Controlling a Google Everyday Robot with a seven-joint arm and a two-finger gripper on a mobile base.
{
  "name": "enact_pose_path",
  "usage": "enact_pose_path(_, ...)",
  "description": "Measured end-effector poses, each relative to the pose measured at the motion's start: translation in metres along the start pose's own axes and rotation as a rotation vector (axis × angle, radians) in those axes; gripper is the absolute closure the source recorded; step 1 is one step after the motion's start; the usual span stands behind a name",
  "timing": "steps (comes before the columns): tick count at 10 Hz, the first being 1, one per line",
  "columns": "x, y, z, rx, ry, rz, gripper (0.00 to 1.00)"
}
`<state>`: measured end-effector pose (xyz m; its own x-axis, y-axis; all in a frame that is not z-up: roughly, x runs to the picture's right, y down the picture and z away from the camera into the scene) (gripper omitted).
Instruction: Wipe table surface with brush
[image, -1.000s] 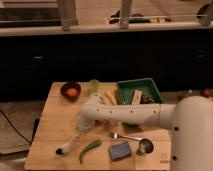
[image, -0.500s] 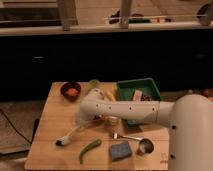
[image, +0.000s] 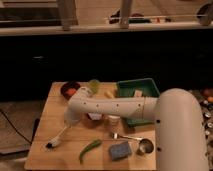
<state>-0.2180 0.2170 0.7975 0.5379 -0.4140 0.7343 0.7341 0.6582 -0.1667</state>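
Near the front-left corner of the light tan plank-topped bench (image: 47, 115), the slim white-handled brush (image: 58, 138) rests its dark bristled tip on the wood, closer to the left edge than half a second ago. Its handle rises to the robot's end effector (image: 69, 120), just above. That is closed on the handle. A wiping stroke seems underway.

No text, label or number can be read anywhere. The hand (image: 68, 121) is left of centre in the frame, over the desk (image: 50, 107).
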Motion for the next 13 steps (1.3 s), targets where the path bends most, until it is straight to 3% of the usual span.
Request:
enact_pose_path(4, -0.005, 0.027, 0.010, -0.045, -0.027, 0.007, 1.00)
enact_pose_path(8, 0.024, 0.066, 0.001, -0.052, -0.021, 0.107, 1.00)
enact_pose_path(13, 0.055, 0.051, -0.012, -0.022, 0.020, 0.150, 1.00)
